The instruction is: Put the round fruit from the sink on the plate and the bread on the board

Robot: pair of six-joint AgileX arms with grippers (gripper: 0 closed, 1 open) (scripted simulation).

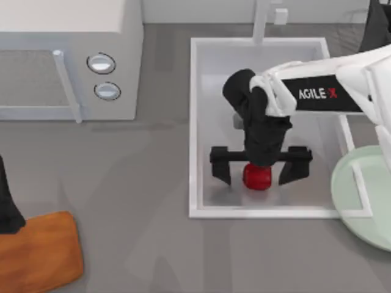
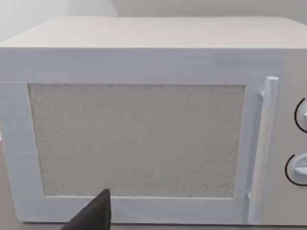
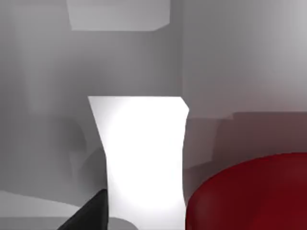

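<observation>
The right gripper (image 1: 257, 174) of the AgileX pair hangs inside the sink (image 1: 197, 128), its two black fingers (image 1: 223, 168) spread wide and set to either side of the round fruit (image 1: 257, 177). Neither finger touches the fruit; a gap shows on each side, and the gripper has hold of nothing. The glossy red fruit sits on the basin floor toward the near wall of the sink, directly beneath the black wrist. In the right wrist view the fruit (image 3: 249, 194) looms close, with a dark fingertip (image 3: 88, 213) off to its side and the pale basin wall beyond.

The right arm (image 1: 330, 88), white with a black lettered band, reaches in from the table's right side across the sink's rim. Just outside that rim, at the table's right edge, lies the pale mint-green plate (image 1: 360, 210), bare on the part that shows. A white faucet (image 1: 263, 18) rises at the sink's far side.

Well apart, at the table's near left corner, the orange-brown board (image 1: 40, 253) lies flat, with the left arm (image 1: 7, 207) parked just beside its corner; whether the left gripper is open cannot be told. A white microwave (image 1: 67, 61) with two round knobs (image 1: 101, 63) stands at the far left. The left wrist view faces the microwave's door (image 2: 136, 139) and handle (image 2: 264, 143), with a dark fingertip (image 2: 96, 215) at the frame's edge.
</observation>
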